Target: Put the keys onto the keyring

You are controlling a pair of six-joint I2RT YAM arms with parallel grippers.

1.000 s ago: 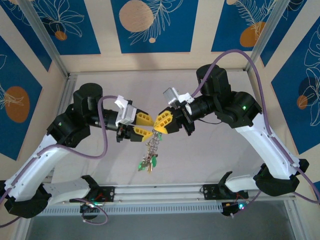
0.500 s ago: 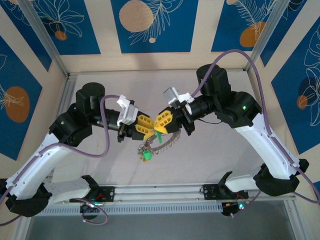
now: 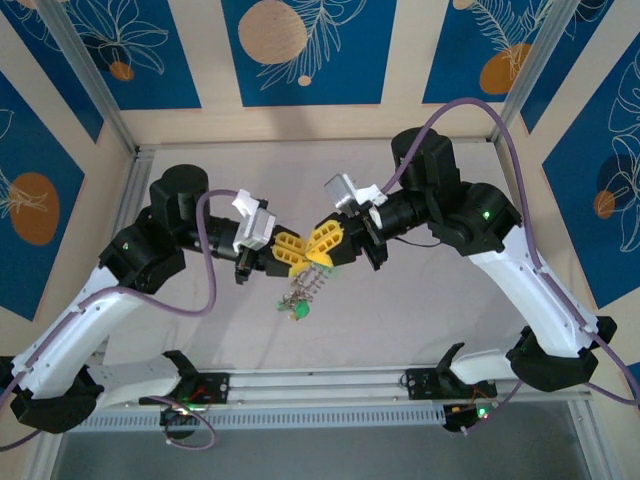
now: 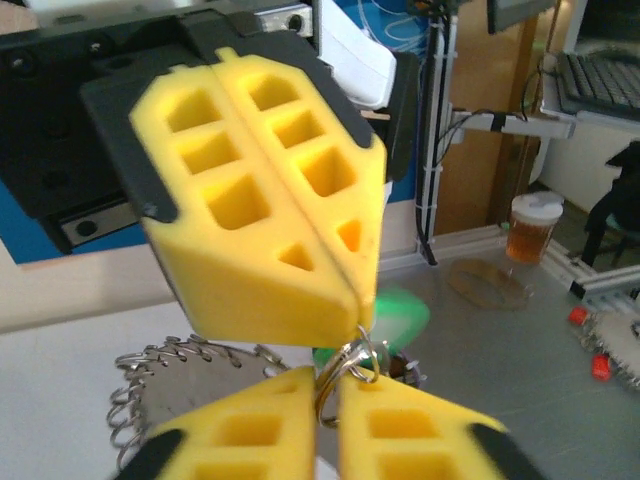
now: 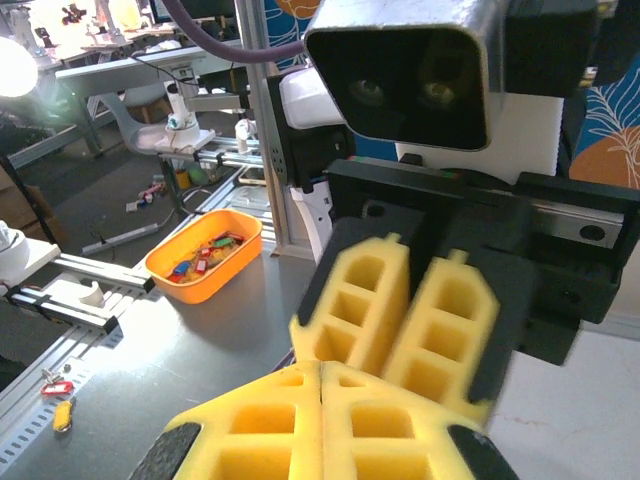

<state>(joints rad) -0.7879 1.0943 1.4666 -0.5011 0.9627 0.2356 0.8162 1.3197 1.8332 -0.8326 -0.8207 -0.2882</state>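
Observation:
In the top view my left gripper (image 3: 297,258) and right gripper (image 3: 319,249) meet tip to tip above the table's middle. The grey coiled keyring (image 3: 310,281) hangs below them, with the keys (image 3: 297,309), one green-headed, bunched at its lower end. In the left wrist view my left gripper (image 4: 331,400) is closing on a small metal split ring (image 4: 338,380). The right gripper (image 4: 362,315) above it is shut, pinching the same wire at its tip. The keyring's coil (image 4: 170,357) arcs to the left, and a blurred green key head (image 4: 402,315) sits behind. The right wrist view shows the right gripper (image 5: 320,372) shut against the left gripper's fingers (image 5: 362,300).
An orange tub (image 5: 165,268) of coloured key tags sits on a grey bench beyond the table. A lidded cup (image 4: 530,226) of amber liquid stands on another bench. Metal frame posts (image 3: 80,75) rise at the table's back corners. The white tabletop (image 3: 420,300) lies below the grippers.
The left gripper stayed beside the right gripper and nearly shut on the small ring. The hanging keyring and keys swung up and left, then settled higher.

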